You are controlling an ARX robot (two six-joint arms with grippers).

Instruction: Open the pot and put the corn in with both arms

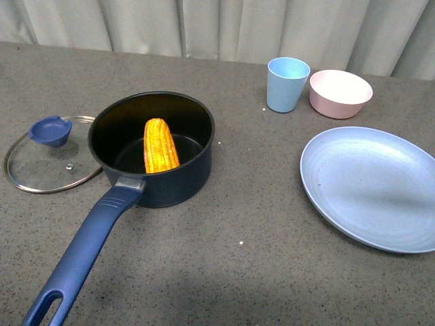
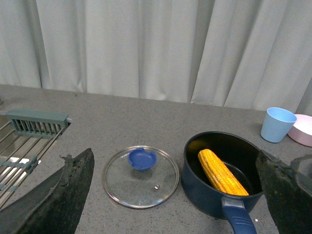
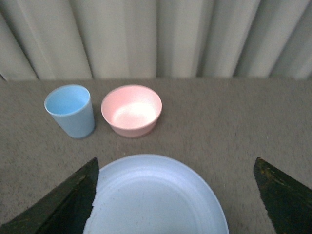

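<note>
The dark navy pot [image 1: 178, 182] stands open left of centre, its long blue handle [image 1: 80, 261] pointing to the front edge. The yellow-orange corn [image 1: 160, 145] leans inside it, tip against the wall. The glass lid [image 1: 42, 163] with a blue knob lies flat just left of the pot. Neither arm shows in the front view. In the left wrist view my left gripper [image 2: 178, 195] is open and empty, raised above the lid [image 2: 140, 176], the pot [image 2: 204, 200] and the corn [image 2: 222, 172]. My right gripper [image 3: 175, 197] is open and empty above the light blue plate [image 3: 156, 197].
A light blue plate [image 1: 370, 187] lies at the right. A light blue cup [image 1: 286, 84] and a pink bowl [image 1: 340, 93] stand at the back right, before a pale curtain. A grey rack [image 2: 29, 131] shows at the far left in the left wrist view.
</note>
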